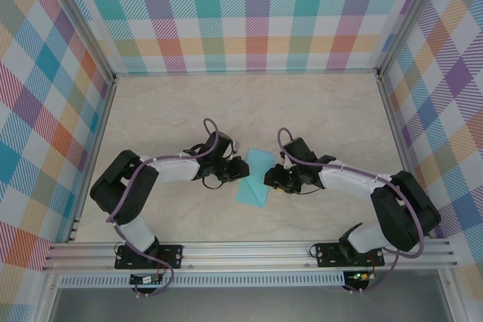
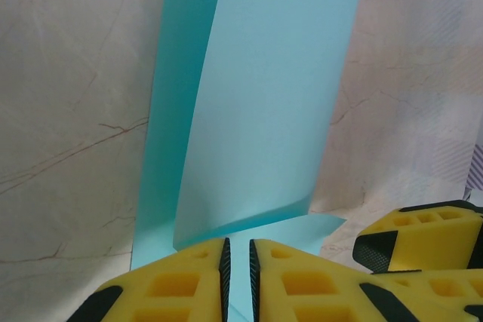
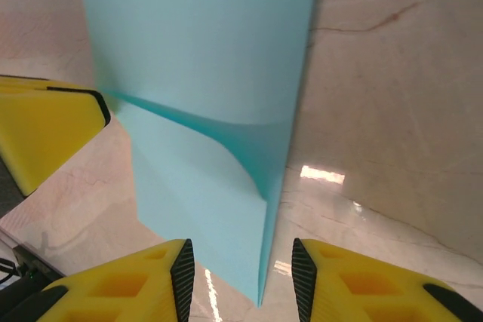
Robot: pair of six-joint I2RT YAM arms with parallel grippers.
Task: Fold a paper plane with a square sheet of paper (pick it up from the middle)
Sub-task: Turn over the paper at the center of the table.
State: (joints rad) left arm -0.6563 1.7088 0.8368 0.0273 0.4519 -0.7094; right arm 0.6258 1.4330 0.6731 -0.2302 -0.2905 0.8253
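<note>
The square sheet of paper point(image 1: 255, 179) is teal and folded over on itself, lying on the table between both grippers. In the left wrist view its upper flap point(image 2: 264, 96) curls up off the lower layer. My left gripper point(image 2: 238, 245) sits over the lower layer's near edge, its jaws closed to a thin slit with teal showing through; nothing looks pinched. It touches the sheet's left edge point(image 1: 240, 168). My right gripper point(image 3: 240, 250) stands open at the sheet's right side point(image 1: 270, 179), and the folded edge of the paper point(image 3: 204, 58) points into its gap without touching either pad.
Pale marble tabletop point(image 1: 166, 111) surrounds the sheet, walled in by plaid panels and aluminium rails point(image 1: 249, 250). The right gripper's yellow fingers point(image 2: 423, 231) appear in the left wrist view, close to the sheet's corner. A left finger point(image 3: 45, 133) shows in the right wrist view.
</note>
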